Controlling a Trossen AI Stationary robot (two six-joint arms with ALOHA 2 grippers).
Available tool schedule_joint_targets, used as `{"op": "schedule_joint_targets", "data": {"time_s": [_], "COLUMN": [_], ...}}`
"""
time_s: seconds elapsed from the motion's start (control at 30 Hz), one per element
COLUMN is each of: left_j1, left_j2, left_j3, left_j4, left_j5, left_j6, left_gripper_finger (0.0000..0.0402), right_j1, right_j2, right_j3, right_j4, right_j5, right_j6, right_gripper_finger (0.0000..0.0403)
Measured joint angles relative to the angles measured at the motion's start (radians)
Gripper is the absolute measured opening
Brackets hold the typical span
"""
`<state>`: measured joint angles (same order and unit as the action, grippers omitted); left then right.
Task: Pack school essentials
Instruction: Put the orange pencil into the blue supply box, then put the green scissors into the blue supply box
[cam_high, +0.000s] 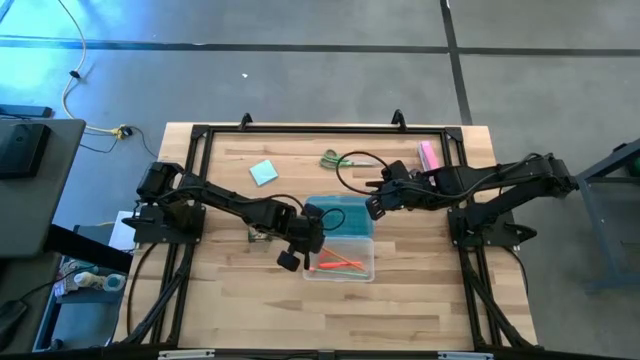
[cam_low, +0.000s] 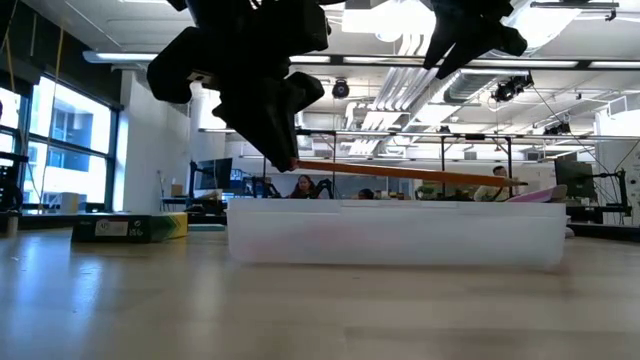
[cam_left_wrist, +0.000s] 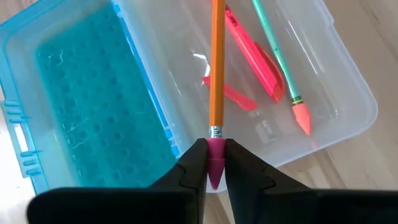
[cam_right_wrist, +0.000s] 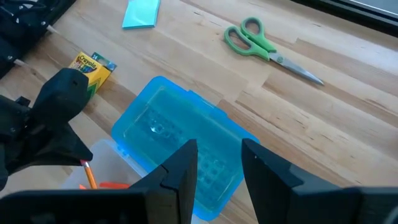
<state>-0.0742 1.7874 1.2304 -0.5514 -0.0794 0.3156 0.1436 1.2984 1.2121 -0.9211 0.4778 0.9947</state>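
My left gripper hangs over the clear case and is shut on an orange pencil. Inside the case lie a red pen, a green pencil and a small red piece. The teal lid lies open beside the case. My right gripper is open above that lid, touching nothing. Green-handled scissors, a light-blue pad and the crayon box lie flat on the table. My left gripper pinches the orange pencil by its pink eraser end between the two fingertips. The fingers slant down from the table's left, and the pencil runs on beyond them. The pencil is lifted clear, nearly level, just above the case's rim.
A pink oblong block lies near the table's far right corner. A black cable on my right arm loops above the table by the scissors. The crayon box sits left of the case. People sit in the room behind.
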Motion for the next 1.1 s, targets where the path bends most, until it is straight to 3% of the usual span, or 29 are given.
{"op": "schedule_joint_targets", "data": {"time_s": [0.33,0.57,0.83,1.1], "left_j1": [0.0,0.003,0.064,0.192], "left_j2": [0.0,-0.003,-0.061,-0.187], "left_j3": [0.0,0.0,0.0,0.0], "left_j4": [0.0,-0.008,-0.063,-0.177], "left_j5": [0.033,-0.026,-0.015,-0.013], "left_j6": [0.001,-0.011,-0.076,-0.079], "left_gripper_finger": [0.0097,0.0133,0.0127,0.012], "right_j1": [0.0,0.0,0.0,0.0], "right_j2": [0.0,0.0,0.0,0.0], "right_j3": [0.0,0.0,0.0,0.0], "right_j4": [-0.005,-0.005,-0.002,0.026], "right_j5": [0.005,0.008,0.025,0.078], "right_j6": [0.023,0.045,0.069,0.079], "right_gripper_finger": [0.0116,0.0116,0.0116,0.0116]}}
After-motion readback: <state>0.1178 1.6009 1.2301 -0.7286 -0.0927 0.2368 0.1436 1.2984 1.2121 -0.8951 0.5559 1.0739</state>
